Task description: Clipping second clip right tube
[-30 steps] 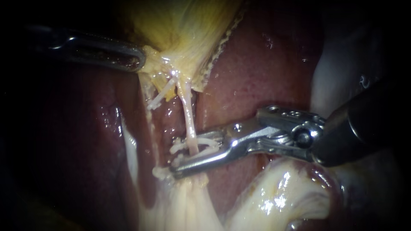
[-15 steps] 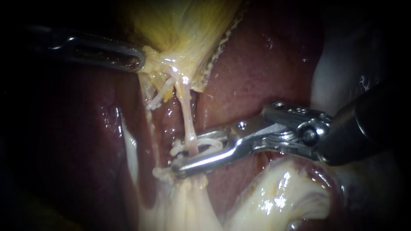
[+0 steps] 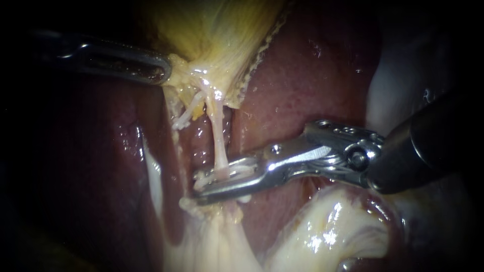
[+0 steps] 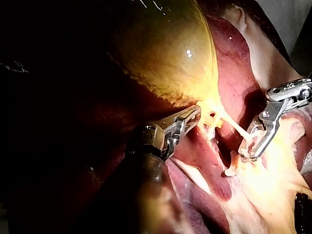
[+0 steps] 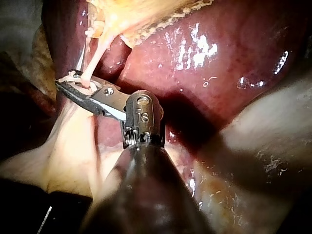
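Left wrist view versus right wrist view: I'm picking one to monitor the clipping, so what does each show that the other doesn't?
Only the left wrist view shows the left instrument, jaws shut on the gallbladder, and that organ's rounded yellow body. Only the right wrist view shows the right instrument with its wrist joint close up, and a broad glossy stretch of liver; the left instrument is absent there. Both show the right instrument's jaws still apart, with an open white clip around the right tube.
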Controlling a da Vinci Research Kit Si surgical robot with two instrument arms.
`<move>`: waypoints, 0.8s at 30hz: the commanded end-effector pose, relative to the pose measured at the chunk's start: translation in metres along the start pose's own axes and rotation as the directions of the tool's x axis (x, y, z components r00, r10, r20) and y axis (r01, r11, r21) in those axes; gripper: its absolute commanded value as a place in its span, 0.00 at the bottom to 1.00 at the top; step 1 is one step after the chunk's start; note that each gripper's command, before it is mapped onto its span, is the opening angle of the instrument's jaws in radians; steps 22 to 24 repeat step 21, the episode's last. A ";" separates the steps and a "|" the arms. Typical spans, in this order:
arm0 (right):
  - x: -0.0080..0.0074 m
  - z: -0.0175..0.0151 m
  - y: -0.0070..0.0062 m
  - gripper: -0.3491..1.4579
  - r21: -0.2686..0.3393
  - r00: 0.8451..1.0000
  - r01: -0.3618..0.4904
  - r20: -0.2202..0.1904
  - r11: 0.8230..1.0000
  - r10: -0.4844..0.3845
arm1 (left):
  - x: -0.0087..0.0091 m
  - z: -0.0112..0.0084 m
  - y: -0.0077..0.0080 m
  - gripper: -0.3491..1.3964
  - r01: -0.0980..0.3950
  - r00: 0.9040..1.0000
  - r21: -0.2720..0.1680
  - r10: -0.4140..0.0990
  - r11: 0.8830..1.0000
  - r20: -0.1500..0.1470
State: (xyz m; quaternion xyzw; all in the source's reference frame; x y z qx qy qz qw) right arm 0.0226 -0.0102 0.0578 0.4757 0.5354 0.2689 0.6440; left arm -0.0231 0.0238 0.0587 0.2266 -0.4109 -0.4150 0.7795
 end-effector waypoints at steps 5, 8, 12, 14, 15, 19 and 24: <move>-0.0001 -0.0001 0.0002 0.01 -0.001 1.000 0.000 0.000 1.000 0.000 | 0.0000 0.0000 0.0000 0.00 0.000 1.000 0.000 0.000 1.000 0.000; -0.0001 -0.0002 0.0002 0.00 0.002 1.000 0.000 -0.002 1.000 0.000 | 0.0000 0.0000 0.0000 0.00 0.000 1.000 0.000 0.000 1.000 0.000; -0.0001 -0.0002 0.0002 0.00 0.004 1.000 0.000 0.000 1.000 0.000 | 0.0000 0.0000 0.0000 0.00 0.000 1.000 0.000 0.000 1.000 0.000; -0.0001 -0.0002 0.0002 0.00 0.004 1.000 0.000 0.000 1.000 0.000 | 0.0000 0.0000 0.0000 0.00 0.000 1.000 0.000 0.000 1.000 0.000; -0.0001 -0.0002 0.0002 0.00 0.004 1.000 0.000 0.000 1.000 0.000 | 0.0000 0.0000 0.0000 0.00 0.000 1.000 0.000 0.000 1.000 0.000; -0.0001 -0.0002 0.0003 0.00 0.004 1.000 0.000 0.000 1.000 0.000 | 0.0000 0.0000 0.0000 0.00 0.000 1.000 0.000 0.000 1.000 0.000; -0.0001 -0.0002 0.0003 0.00 0.004 1.000 0.000 0.000 1.000 0.000 | 0.0000 0.0000 0.0000 0.00 0.000 1.000 0.000 0.000 1.000 0.000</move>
